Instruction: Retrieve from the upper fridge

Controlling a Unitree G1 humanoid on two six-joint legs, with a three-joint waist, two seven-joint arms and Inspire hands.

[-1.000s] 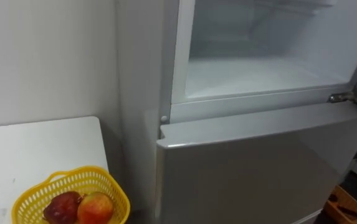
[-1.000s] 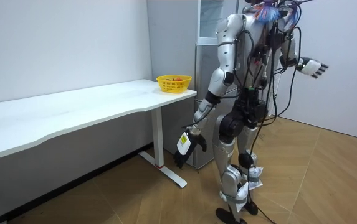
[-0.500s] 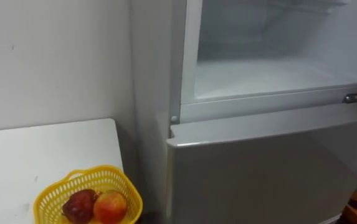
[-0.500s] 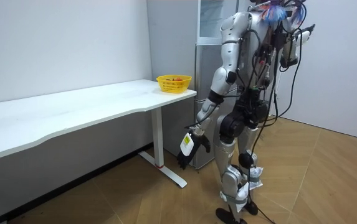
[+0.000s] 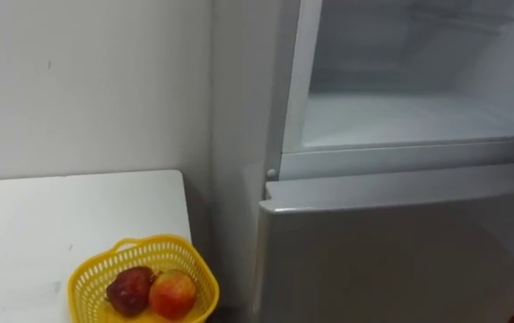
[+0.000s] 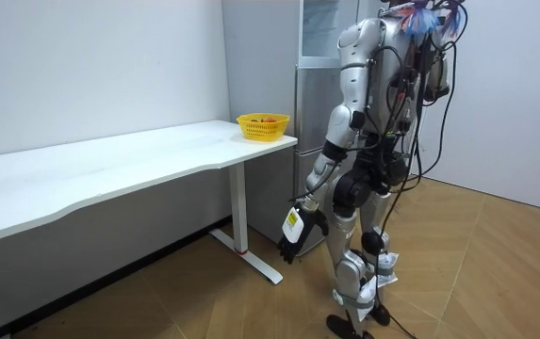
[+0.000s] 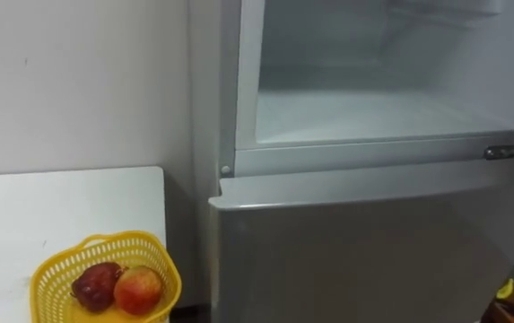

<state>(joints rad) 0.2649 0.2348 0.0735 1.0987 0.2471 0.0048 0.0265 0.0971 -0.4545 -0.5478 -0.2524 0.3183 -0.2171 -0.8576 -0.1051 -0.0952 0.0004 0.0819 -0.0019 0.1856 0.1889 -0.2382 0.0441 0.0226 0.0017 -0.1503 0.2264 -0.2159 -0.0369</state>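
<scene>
With 2 fruits (image 5: 174, 292) in the yellow basket (image 5: 77, 285) on the counter (image 5: 41, 224), upper fridge (image 5: 400, 117) shelf bare, left hand (image 6: 291, 247) hanging low, grip unreadable: risks reaching in for nothing, compartment left open.

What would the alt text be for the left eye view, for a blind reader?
A fridge's upper compartment stands open, showing a white shelf, above the shut grey lower door. To its left, a yellow basket holding two reddish fruits sits on a white table.
</scene>
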